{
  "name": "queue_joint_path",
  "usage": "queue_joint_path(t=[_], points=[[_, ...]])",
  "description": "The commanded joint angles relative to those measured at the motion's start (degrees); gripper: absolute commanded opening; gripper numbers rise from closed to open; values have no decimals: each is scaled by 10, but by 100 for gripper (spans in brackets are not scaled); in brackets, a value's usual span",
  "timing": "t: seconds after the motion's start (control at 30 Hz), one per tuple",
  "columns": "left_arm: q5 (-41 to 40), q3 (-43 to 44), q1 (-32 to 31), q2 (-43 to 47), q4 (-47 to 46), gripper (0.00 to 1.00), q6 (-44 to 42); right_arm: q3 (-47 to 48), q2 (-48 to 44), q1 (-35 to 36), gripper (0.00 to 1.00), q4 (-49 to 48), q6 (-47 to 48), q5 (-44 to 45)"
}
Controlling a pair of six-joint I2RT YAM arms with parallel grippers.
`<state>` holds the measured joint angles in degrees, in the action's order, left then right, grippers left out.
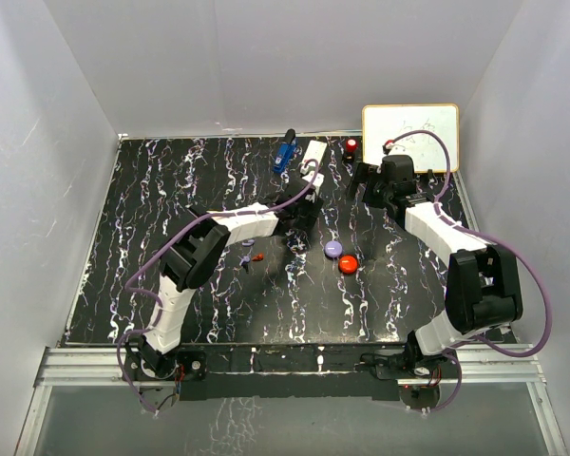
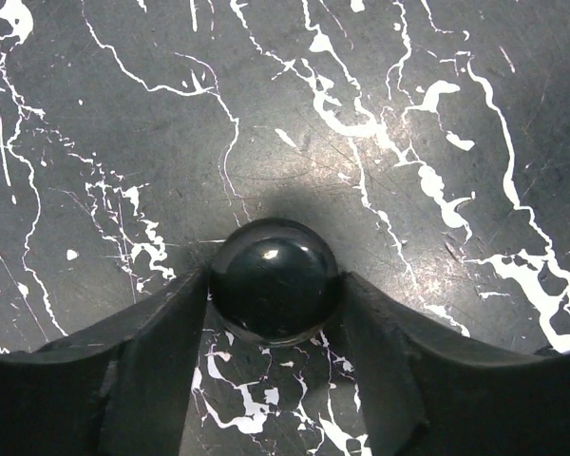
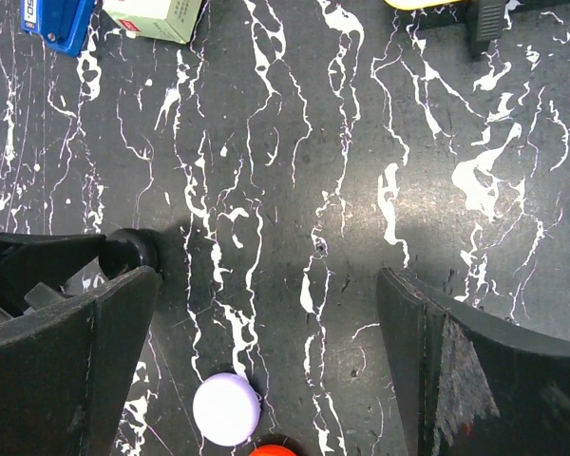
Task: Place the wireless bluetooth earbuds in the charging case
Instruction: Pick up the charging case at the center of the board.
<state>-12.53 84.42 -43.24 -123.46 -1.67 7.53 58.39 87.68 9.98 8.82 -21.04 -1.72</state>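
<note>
The left pincer (image 2: 275,278) has its two fingers pressed against opposite sides of a round black case (image 2: 275,249), which lies flat on the table (image 2: 408,142). This looks like a grip meant to steady or shift the case so that an earbud can go in. Its glossy top shows no opening, so it probably has to be opened first. The earbuds (image 1: 252,256), tiny red and purple pieces, lie loose on the table at about 8 o'clock from this pincer, apart from it. A purple puck (image 1: 333,249) and a red puck (image 1: 348,265) sit together at 4 o'clock. The right pincer (image 3: 268,275), at 2 o'clock, hangs over bare table with its jaws spread wide and holding nothing, apparently waiting to assist.
</note>
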Motion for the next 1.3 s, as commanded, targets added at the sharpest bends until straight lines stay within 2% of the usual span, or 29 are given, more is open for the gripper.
queue_joint_path(t=[0.0,0.17,0.33,0.67,0.83,0.97,1.27], points=[[-14,-13,-1,5,15,52,-8,2,-15,-2,98,-31,1,-11],[-4,-49,-1,37,-11,23,-8,-4,-12,-2,98,-35,0,-39],[39,-126,0,116,-96,1,-21,-18,-9,-2,98,-51,-8,-111],[227,-302,5,272,-311,0,-55,-60,-11,-3,90,-128,-55,-265],[277,-311,9,282,-321,0,-81,-70,-8,-1,85,-156,-73,-327],[322,-319,9,279,-344,0,-110,-81,-10,6,82,-167,-80,-340],[327,-317,9,275,-354,0,-134,-96,-22,19,69,-177,-92,-364]])
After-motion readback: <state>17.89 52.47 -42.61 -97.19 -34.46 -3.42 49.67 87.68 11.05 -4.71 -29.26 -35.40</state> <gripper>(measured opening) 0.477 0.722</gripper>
